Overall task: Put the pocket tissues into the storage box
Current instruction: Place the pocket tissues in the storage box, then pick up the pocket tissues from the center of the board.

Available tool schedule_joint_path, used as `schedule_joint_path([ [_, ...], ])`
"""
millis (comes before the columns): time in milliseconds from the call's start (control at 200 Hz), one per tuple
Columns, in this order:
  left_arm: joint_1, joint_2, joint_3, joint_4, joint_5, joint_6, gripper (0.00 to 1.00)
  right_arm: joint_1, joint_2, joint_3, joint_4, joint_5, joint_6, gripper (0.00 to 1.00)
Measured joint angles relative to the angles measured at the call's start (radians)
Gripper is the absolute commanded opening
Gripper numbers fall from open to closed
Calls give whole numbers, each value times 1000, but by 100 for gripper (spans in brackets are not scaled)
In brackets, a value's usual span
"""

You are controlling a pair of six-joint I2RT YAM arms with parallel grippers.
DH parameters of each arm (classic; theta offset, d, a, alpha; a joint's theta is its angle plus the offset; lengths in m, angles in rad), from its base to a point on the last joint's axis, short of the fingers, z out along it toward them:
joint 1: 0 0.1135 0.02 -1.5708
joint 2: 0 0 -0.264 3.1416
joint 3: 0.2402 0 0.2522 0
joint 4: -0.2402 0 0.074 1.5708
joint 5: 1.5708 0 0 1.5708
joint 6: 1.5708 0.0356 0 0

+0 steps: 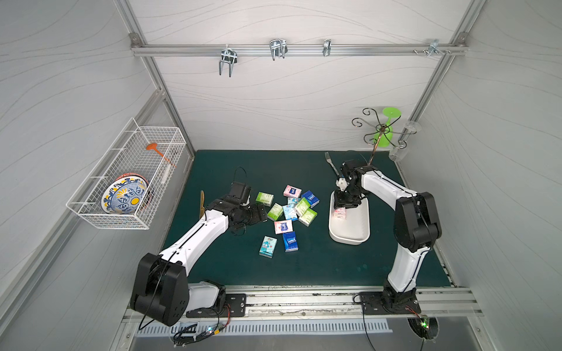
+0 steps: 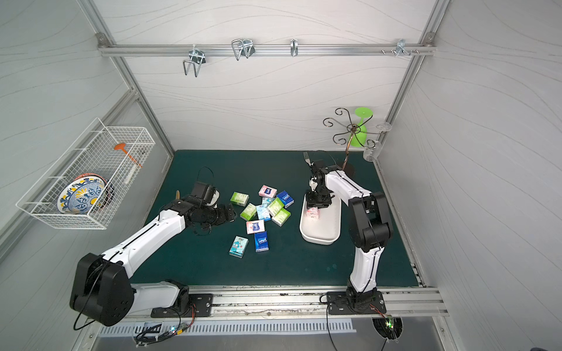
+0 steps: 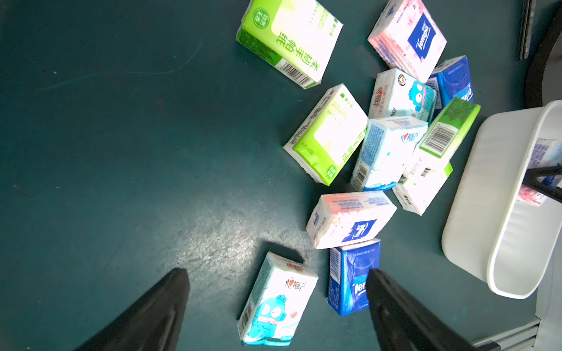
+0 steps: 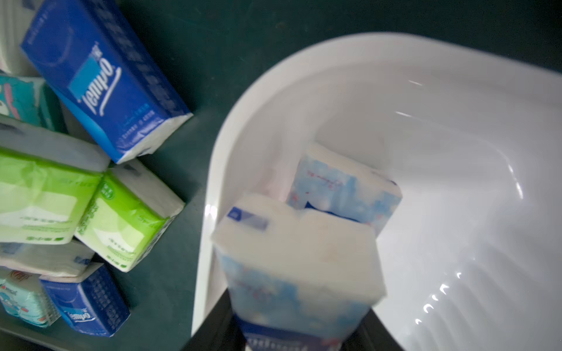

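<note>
Count eleven pocket tissues (image 1: 283, 226) on mat (image 1: 228, 273), two in storage box (image 1: 349, 240). Note left gripper (image 1: 262, 214) low, fingers (image 3: 158, 313) wide; right gripper (image 1: 340, 209) down in box, gripping one packet (image 4: 298, 267).

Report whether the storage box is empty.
Not empty: one packet lies inside the storage box, and the right gripper holds a second packet over it.

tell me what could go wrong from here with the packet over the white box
1. The light-blue tissue packet in the right jaws hangs near the rim of the storage box, partly over another packet. Dropped here, it may land propped or tip out.
2. In the pile of packets many touch, so the open left jaws could pinch two.
</note>
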Motion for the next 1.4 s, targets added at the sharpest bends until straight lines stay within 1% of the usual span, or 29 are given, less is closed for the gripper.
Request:
schedule_joint_path([
  [35,0,0,0,0,0,1,96,-3,0,0,-1,3,1,50],
  [230,0,0,0,0,0,1,96,-13,13,6,-5,11,9,66],
  [455,0,0,0,0,0,1,95,-13,5,5,-7,19,13,74],
  [620,0,0,0,1,0,-2,96,24,-103,-5,-21,71,29,78],
  [685,0,1,0,1,0,-6,96,81,-167,-10,-27,98,35,79],
  [755,0,2,0,2,0,-11,96,172,-225,-14,-31,116,51,79],
  [835,0,2,0,3,-1,-18,96,309,-269,-32,-29,129,81,80],
  [931,0,2,0,3,-12,-25,96,462,-275,-58,-26,140,121,81],
  [1046,0,2,0,3,-32,-26,96,642,-241,-73,-14,155,170,83],
  [1166,0,-1,-2,3,-57,-26,96,777,-155,-51,8,194,219,85],
  [1281,0,-18,-2,0,-68,-26,96,860,-51,-11,17,254,254,86],
  [1401,0,-45,-2,0,-82,-26,97,881,27,10,28,282,278,86],
])
